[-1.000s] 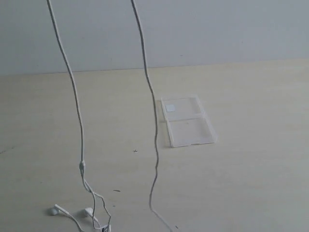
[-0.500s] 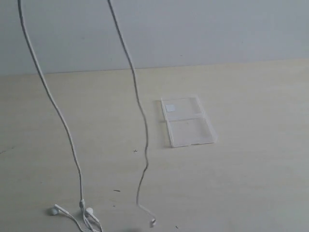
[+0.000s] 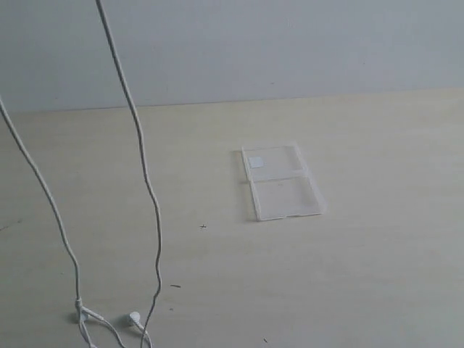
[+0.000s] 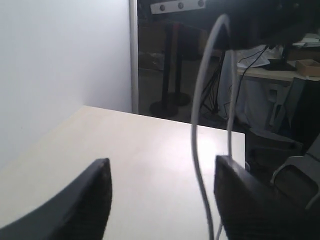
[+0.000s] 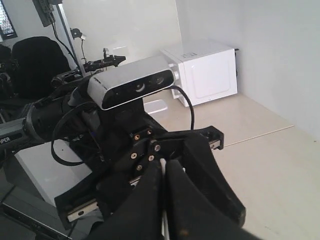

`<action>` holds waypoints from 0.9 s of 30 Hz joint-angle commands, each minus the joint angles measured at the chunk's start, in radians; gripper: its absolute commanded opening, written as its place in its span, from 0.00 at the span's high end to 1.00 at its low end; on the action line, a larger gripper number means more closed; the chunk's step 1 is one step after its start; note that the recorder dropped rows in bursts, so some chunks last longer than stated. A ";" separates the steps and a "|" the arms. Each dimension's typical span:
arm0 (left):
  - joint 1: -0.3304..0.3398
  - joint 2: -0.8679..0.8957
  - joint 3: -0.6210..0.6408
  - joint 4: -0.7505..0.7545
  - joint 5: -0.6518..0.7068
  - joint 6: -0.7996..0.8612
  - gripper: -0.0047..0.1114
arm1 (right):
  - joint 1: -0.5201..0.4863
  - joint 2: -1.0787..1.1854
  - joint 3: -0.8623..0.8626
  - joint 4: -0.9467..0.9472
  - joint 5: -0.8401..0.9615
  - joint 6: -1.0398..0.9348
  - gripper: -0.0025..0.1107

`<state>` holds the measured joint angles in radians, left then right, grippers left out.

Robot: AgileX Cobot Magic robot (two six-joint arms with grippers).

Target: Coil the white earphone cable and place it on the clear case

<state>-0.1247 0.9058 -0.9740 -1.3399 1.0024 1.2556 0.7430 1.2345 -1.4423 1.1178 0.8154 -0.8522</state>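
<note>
Holding white earphone cable (image 3: 145, 181) high in two strands, likely to straighten it. Earbuds down on bench (image 3: 377, 254) at 7 o'clock, clear case (image 3: 283, 185) well apart toward 2 o'clock. Right end effector (image 5: 164, 170) closed, probably pinching cable. Left end effector (image 4: 162, 170) gaping, gripping nothing.

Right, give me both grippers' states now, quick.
Left gripper: open, holding nothing.
Right gripper: shut on the thin white earphone cable.
</note>
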 commanded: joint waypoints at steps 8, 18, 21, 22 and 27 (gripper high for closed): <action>-0.005 0.002 -0.007 -0.024 -0.036 0.005 0.78 | 0.001 0.000 -0.010 0.006 -0.013 -0.011 0.98; -0.005 -0.029 -0.007 -0.016 -0.091 0.024 0.96 | 0.001 -0.013 -0.010 -0.104 -0.028 0.051 0.98; -0.003 -0.047 -0.014 0.018 -0.116 0.008 0.96 | 0.001 -0.013 -0.010 -0.223 -0.037 0.142 0.98; -0.003 -0.049 -0.024 0.039 -0.116 -0.012 0.96 | 0.001 -0.013 -0.010 -0.270 -0.044 0.173 0.98; -0.003 -0.051 -0.116 0.191 -0.116 -0.140 0.96 | 0.001 -0.013 -0.010 -0.406 -0.066 0.266 0.98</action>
<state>-0.1247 0.8626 -1.0399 -1.2229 0.8966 1.1909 0.7430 1.2277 -1.4423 0.7834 0.7663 -0.6355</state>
